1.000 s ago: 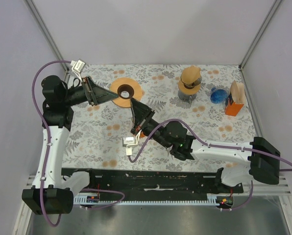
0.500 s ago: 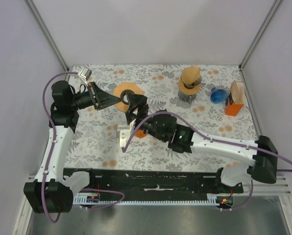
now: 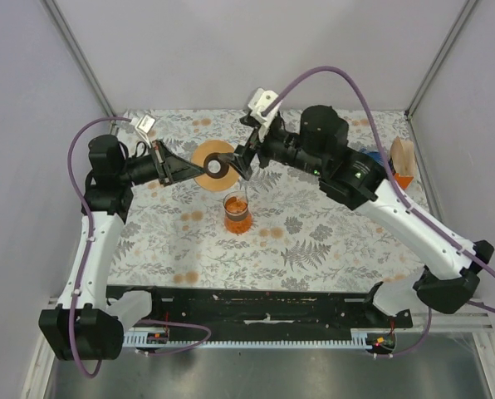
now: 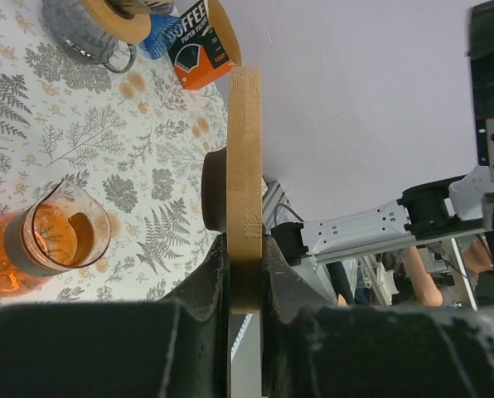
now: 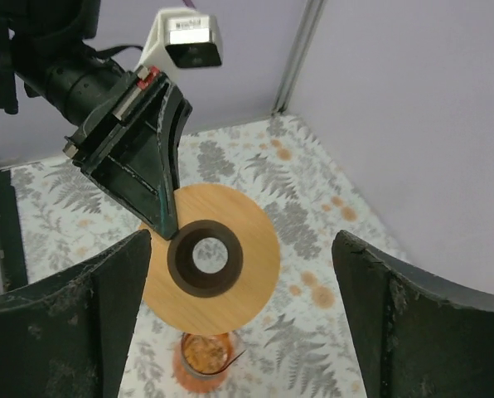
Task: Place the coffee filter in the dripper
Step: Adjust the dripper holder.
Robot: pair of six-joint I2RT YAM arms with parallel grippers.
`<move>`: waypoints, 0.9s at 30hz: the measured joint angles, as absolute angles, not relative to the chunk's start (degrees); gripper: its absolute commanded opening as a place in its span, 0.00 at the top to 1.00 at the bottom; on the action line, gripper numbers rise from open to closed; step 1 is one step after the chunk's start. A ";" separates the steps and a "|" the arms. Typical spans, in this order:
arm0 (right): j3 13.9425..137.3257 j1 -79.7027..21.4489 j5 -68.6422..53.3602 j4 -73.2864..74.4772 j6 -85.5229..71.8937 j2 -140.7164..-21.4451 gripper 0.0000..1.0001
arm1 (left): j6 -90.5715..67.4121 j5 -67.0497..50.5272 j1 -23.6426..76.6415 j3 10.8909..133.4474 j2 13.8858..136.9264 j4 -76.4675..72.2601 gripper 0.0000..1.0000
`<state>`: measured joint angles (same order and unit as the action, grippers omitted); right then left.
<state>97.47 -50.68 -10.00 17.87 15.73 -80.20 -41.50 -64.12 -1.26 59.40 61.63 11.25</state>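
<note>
— While our left pincer [image 4: 245, 249] is clamped on the rim of the wooden disc [image 3: 204, 155], which step are we in?

— We judge it a setting-up step. We hold the disc tilted, off the worktop [image 3: 314, 241], just behind the orange glass [image 3: 237, 214] that stands alone near the middle. Its dark collar faces our right pincer [image 5: 239, 240], whose jaws gape wide with nothing between them.

— And the coffee filters [image 3: 403, 152]?

— We see them upright in the orange filter box [image 3: 397, 179] at the far right corner, well apart from both pincers. None is in the dripper yet.

— So what does the next move call for?

— We think the disc, which we take for the dripper's seat, must come down level over the orange glass, collar centred on the mouth. Then our free right pincer has to reach over to the box and pinch out one filter without dragging the rest.

— Let us count.

— We count two pincers, one wooden disc, one orange glass, one filter box, one grey jug [image 3: 321, 154] with a wooden top, and one blue glass piece [image 3: 367, 162] between jug and box. How many filters sit in the box we cannot tell.
</note>
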 measured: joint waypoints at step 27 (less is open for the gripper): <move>108.77 -51.00 -1.78 36.03 4.78 -99.83 1.00 | -39.66 -62.15 -2.15 54.70 57.56 12.93 0.33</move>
<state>108.77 -51.00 -1.78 36.03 4.78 -99.83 -39.66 -62.15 -2.15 54.70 57.56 12.93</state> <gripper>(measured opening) 0.428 0.167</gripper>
